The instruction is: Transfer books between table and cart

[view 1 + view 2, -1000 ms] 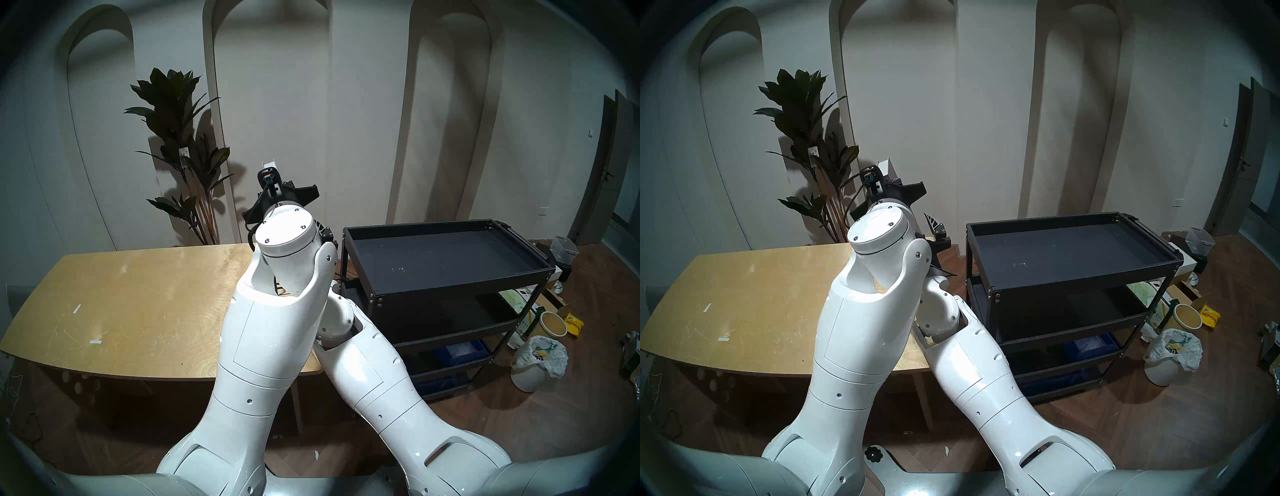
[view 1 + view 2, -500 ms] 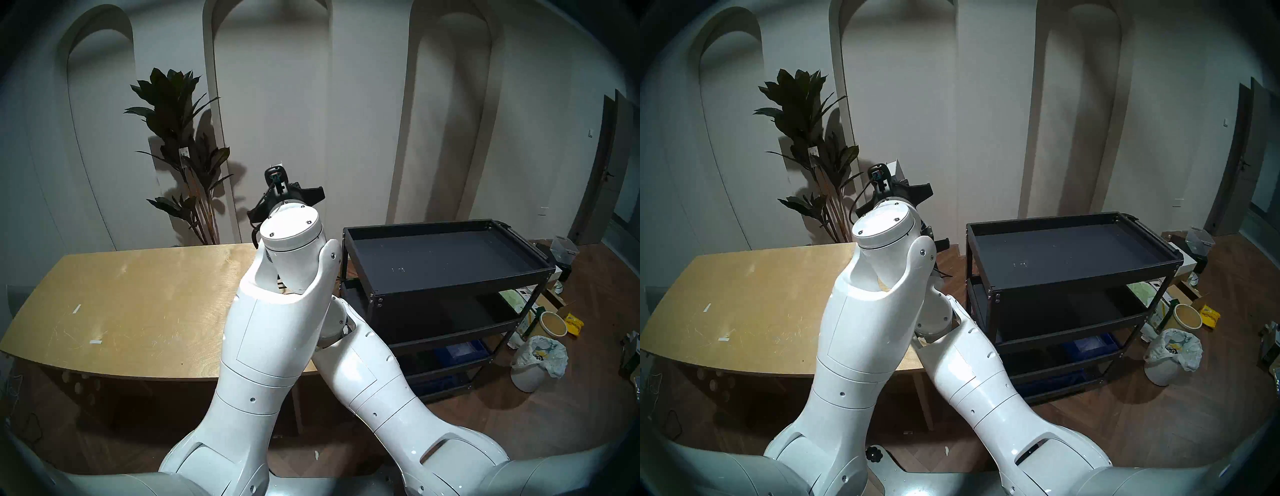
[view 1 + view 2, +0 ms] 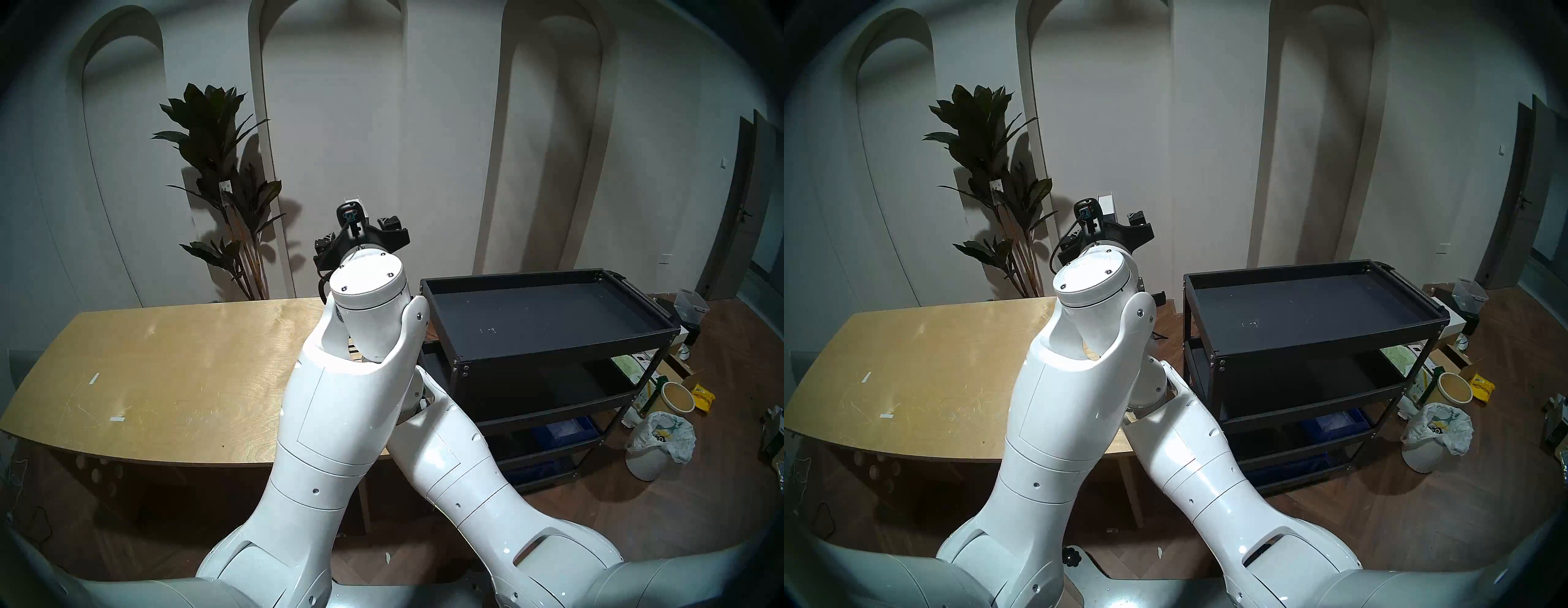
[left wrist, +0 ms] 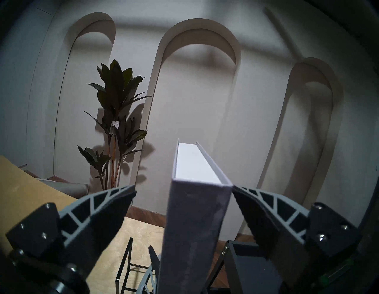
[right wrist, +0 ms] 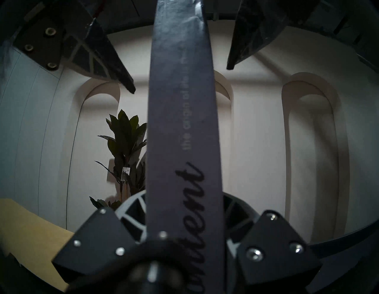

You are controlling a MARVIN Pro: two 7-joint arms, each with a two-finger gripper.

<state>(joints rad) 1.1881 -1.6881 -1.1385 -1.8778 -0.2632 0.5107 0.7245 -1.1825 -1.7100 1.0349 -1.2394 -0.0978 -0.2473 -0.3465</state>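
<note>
The book (image 4: 194, 215), thick with a pale lavender-grey cover and white page edges, stands upright in the air between the table (image 3: 169, 361) and the black cart (image 3: 564, 346). My right gripper (image 5: 184, 197) is shut on its lower part, with the lettered spine (image 5: 182, 143) running up the right wrist view. My left gripper (image 4: 183, 187) is open around the book's top: the right finger touches its corner and the left finger stands apart. In the head view only the book's white top (image 3: 352, 199) shows above the left gripper (image 3: 358, 231).
A small black wire rack (image 4: 127, 267) stands on the table's right end, below the book. A tall plant (image 3: 220, 170) is behind the table. A lined white bin (image 3: 657, 441) and floor clutter lie right of the cart. A blue bin (image 3: 568, 429) sits on a lower shelf.
My left arm has moved the book a little to the right, toward the cart's left end, and my right gripper has just closed on it. The left gripper's fingertips now show spread apart beside the book's top.
</note>
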